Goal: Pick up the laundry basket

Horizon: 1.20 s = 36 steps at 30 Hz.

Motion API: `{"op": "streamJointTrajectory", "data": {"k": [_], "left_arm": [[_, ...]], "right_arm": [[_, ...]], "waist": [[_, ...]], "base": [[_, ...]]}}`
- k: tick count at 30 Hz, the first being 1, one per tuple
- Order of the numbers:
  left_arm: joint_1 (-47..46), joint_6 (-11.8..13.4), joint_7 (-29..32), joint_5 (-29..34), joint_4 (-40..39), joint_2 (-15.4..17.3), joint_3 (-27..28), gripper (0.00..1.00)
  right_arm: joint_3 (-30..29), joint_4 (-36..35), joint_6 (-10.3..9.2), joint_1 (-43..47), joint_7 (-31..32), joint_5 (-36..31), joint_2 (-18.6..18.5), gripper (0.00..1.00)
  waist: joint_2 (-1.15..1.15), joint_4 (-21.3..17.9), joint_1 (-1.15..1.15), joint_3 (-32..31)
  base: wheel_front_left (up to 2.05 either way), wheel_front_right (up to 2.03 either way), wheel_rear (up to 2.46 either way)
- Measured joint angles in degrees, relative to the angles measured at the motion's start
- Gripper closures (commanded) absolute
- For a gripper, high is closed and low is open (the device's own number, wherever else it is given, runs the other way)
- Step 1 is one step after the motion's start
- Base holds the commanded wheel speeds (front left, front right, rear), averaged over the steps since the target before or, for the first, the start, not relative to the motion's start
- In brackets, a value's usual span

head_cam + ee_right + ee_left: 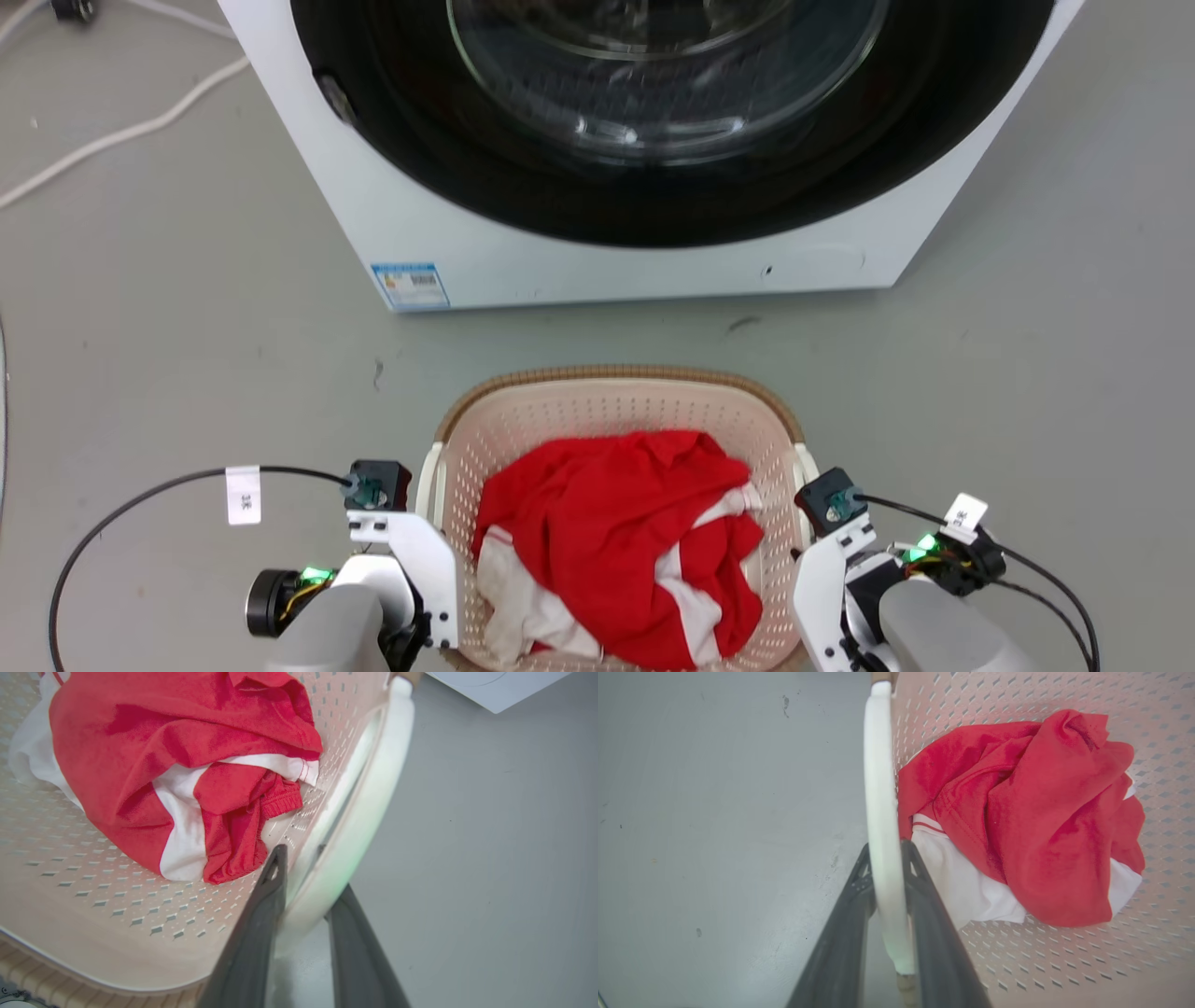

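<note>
Left pincer was clamped on a white plastic side handle of the cream perforated plastic laundry basket, and the right pincer on the opposite handle. The basket was apparently being lifted off the grey floor, at 6 o'clock from the white washing machine. Grasping looked done; lifting was under way.

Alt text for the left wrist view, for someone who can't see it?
The left gripper is closed on the laundry basket's white side handle, one dark finger each side. Red and white clothing lies in the basket; grey floor outside.
</note>
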Motion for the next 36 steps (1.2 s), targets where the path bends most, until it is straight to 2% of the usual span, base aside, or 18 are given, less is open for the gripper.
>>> {"op": "streamJointTrajectory", "data": {"k": [17,36], "left_arm": [[5.0,0.0,3.2,-6.0,0.0,0.4,-5.4,1.0],[6.1,0.0,6.3,-10.8,-0.2,1.1,-9.8,1.0]], "right_arm": [[9.3,-1.4,0.01,4.8,4.0,11.0,-1.7,1.0],[16.1,-1.8,0.07,5.3,6.2,19.0,-3.0,1.0]], "waist": [[0.0,-1.6,0.0,-11.1],[0.0,-1.7,0.0,-14.7]], "base": [[0.0,0.0,0.0],[0.0,0.0,0.0]]}}
